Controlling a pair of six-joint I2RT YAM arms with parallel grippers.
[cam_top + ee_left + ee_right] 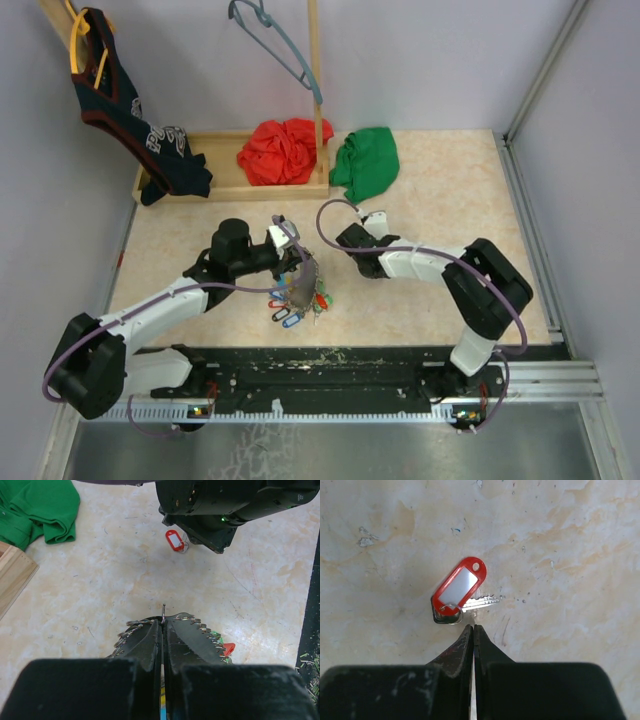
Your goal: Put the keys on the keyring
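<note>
Keyring [306, 275], top view: your left claw [298, 255] holds it, keys [292, 308] bunched below. Left wrist: claw shut tight on wire, likely to steady loop. Right wrist: right claw [473, 628] shut, empty; red key [460, 589] loose on counter [570, 555], just ahead.

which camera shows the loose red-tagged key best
Right wrist: the red-tagged key lies whole on the table, just beyond the shut jaws. Left wrist shows it small, by the right arm. The top view does not show it.

Beige table [450, 200], red-tagged key [462, 592], green cloth [366, 162]
</note>
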